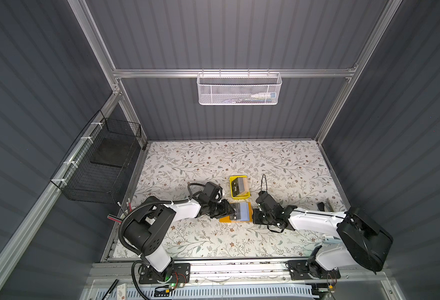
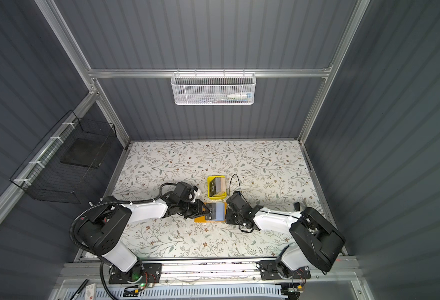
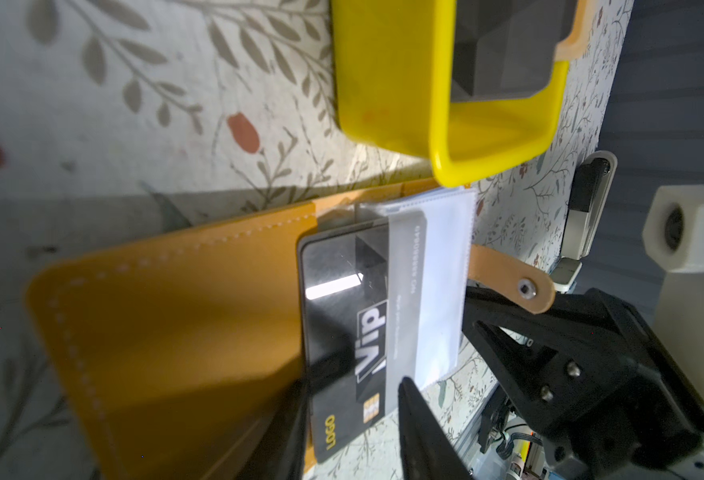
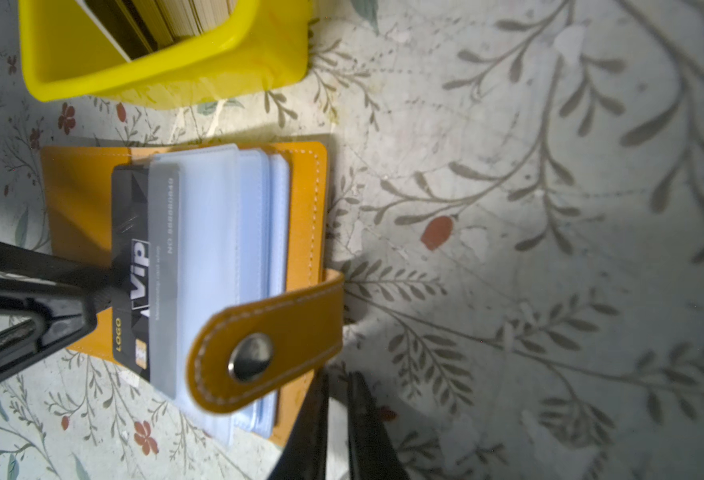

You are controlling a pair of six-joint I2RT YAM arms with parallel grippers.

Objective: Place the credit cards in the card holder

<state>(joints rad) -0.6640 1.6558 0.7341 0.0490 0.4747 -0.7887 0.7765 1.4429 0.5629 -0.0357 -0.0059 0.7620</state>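
The holder (image 4: 300, 199) is showing mustard orange, with white stitching running along its edge and along its strap (image 4: 292, 307). The snap (image 4: 251, 358) is gleaming silver. The sleeves (image 4: 213, 232) are looking pale bluish-white. The card (image 4: 128, 208) is showing black with white "Vip", gold "LOGO" and a gold chip. The tray (image 4: 167, 79) is glowing bright yellow around black and beige cards (image 1: 237, 187). The table (image 4: 549, 291) is wearing off-white with grey-green leafy sprigs and rust-red flowers. The walls (image 1: 239, 39) are showing dark grey stripes.
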